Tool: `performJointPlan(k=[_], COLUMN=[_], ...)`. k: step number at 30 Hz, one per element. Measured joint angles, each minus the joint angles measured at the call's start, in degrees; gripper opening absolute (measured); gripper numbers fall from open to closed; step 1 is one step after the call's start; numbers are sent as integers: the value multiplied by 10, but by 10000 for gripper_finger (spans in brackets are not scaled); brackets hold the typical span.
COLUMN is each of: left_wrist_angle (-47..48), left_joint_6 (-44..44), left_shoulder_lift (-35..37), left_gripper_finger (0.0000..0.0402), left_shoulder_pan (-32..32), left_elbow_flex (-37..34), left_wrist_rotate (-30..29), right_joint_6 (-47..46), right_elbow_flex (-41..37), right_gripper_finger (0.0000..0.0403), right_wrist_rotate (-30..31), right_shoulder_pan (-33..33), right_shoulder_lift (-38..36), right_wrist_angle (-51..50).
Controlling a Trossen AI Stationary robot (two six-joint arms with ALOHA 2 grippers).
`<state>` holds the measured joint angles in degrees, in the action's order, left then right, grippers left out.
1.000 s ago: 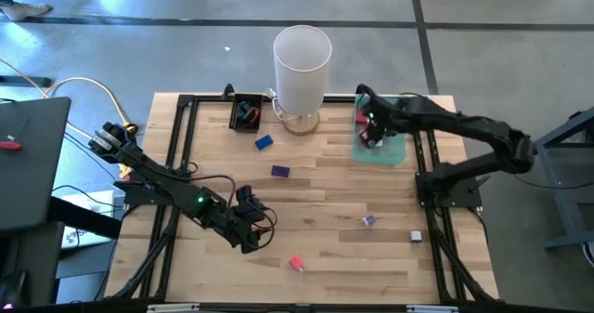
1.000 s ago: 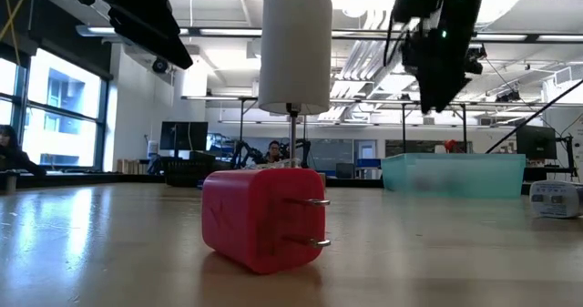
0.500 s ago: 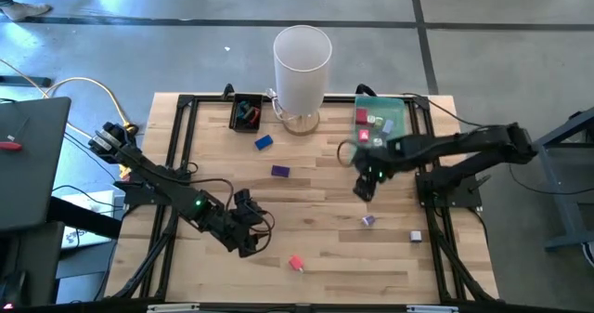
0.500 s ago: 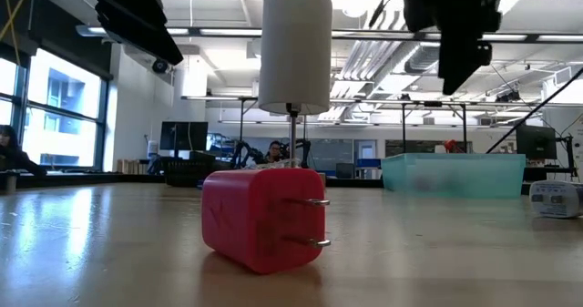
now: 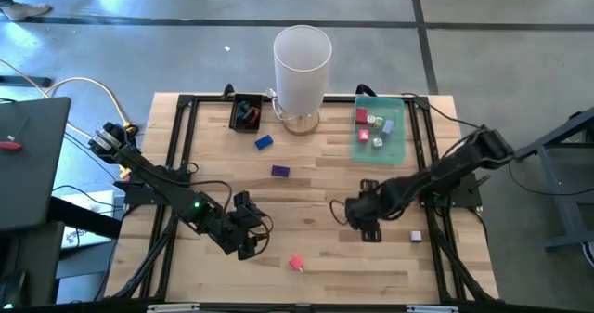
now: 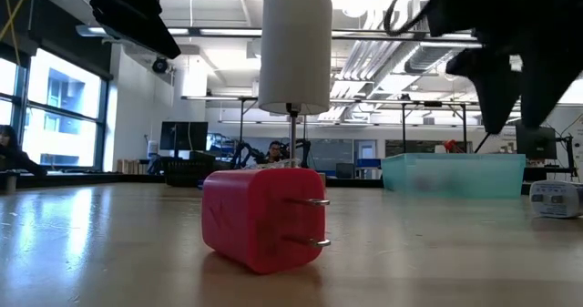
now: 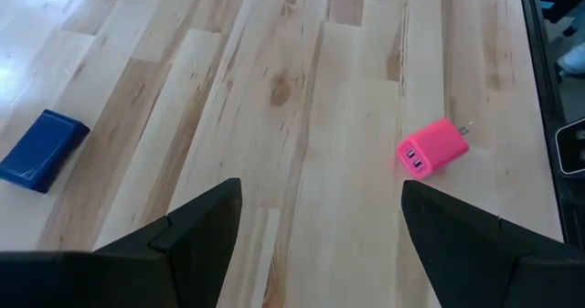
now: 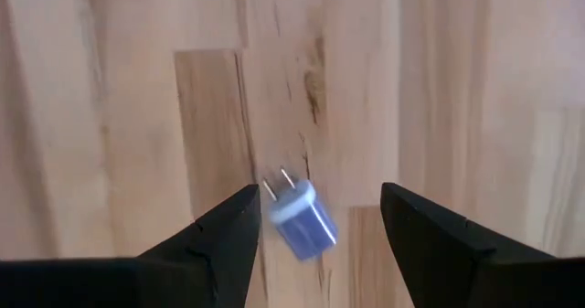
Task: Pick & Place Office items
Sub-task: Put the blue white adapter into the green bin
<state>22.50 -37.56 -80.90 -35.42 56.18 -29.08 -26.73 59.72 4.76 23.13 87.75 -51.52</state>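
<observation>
Right hand (image 8: 315, 244) low over the tabletop (image 5: 316, 183), right of centre; fingers apart, straddling a small blue plug block (image 8: 302, 218) without touching it. Left hand (image 7: 315, 244) at near left, fingers apart, empty; pink plug block (image 7: 431, 148) just ahead, blue block (image 7: 41, 150) off to one side. Several items lie in green tray (image 5: 401, 152), far right.

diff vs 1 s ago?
The right gripper swung from over the green tray down toward the table's near side; it now hangs open above a small purple plug, not gripping it. The left gripper, pink plug, blue pieces and white cylinder stayed put.
</observation>
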Motion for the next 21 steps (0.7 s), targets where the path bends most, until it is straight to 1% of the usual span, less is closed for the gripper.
performJointPlan(k=[3, 10, 15, 21], left_wrist_angle=[-5, -9, -9, -11], left_joint_6=[0, 0, 0, 0], left_shoulder_lift=[0, 0, 0, 0], left_gripper_finger=[294, 294, 294, 294], left_shoulder_pan=[0, 0, 1, 1], left_elbow_flex=[0, 0, 0, 0], left_wrist_rotate=[0, 0, -1, -2], right_joint_6=[16, 19, 43, 45], right_elbow_flex=[0, 0, 0, 0], right_gripper_finger=[215, 215, 215, 215], right_wrist_rotate=[17, 12, 7, 1], right_shoulder_pan=[10, 7, 7, 9], right_shoulder_lift=[36, 96, 102, 102], right_wrist_angle=[7, 50, 60, 58])
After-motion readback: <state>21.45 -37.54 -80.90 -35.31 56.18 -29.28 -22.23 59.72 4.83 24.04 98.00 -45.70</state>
